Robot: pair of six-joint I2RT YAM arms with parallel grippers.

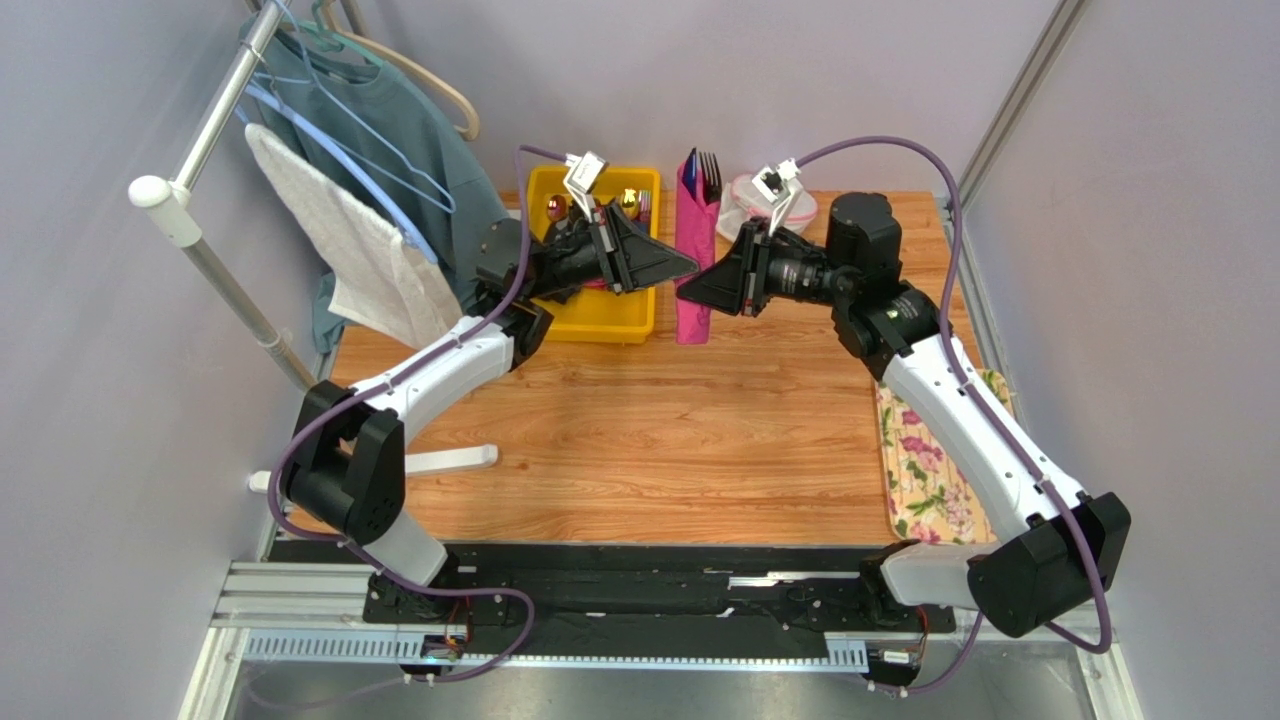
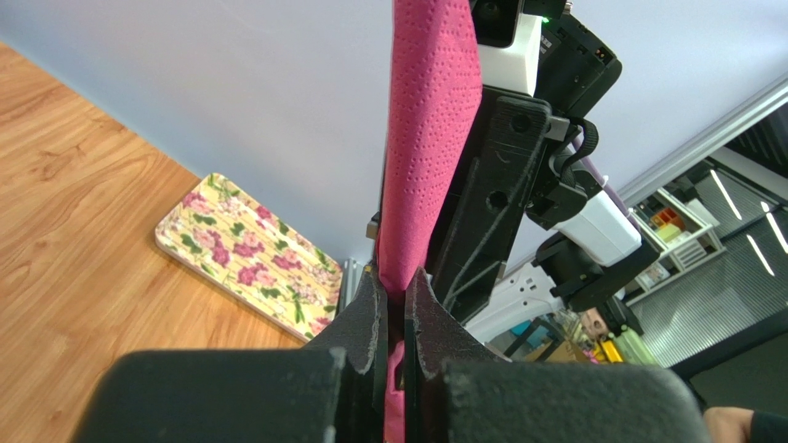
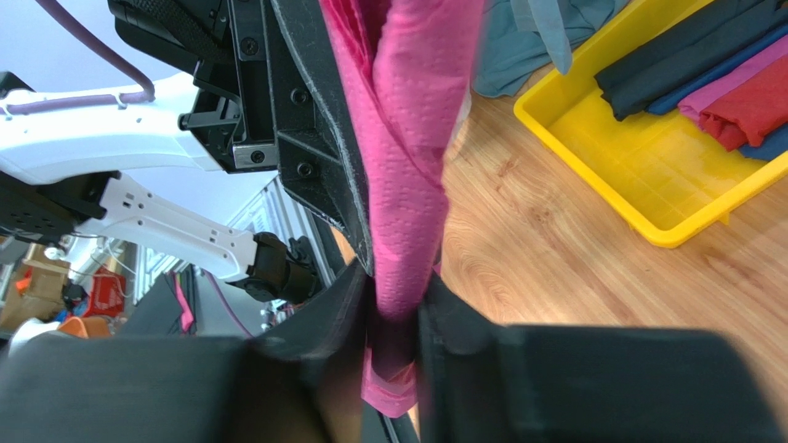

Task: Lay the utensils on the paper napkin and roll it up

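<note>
1. The paper napkin (image 1: pixel 694 225), dimpled magenta tissue wrapped into a slim roll, is over the table's far middle, with dark fork tines (image 1: pixel 709 162) poking out of its far end.
2. My left pincer (image 2: pixel 396 291) is clamped on it, and my right pincer (image 3: pixel 393 295) pinches it from the opposite side.
3. The hard-rimmed yellow tray (image 1: pixel 609 323) is just beside it, and the smooth wooden table (image 1: pixel 676 435) stretches toward my bases.

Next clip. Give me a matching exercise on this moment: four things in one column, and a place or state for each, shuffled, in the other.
Things:
1. napkin
2. fork
3. yellow tray
4. floral cloth

Places or states:
A. at the right edge of the table
B. clamped between the left gripper and the right gripper
C. tines poking from the napkin's far end
D. beside the napkin, on the left arm's side

Pairs: 1-B, 2-C, 3-D, 4-A
</note>
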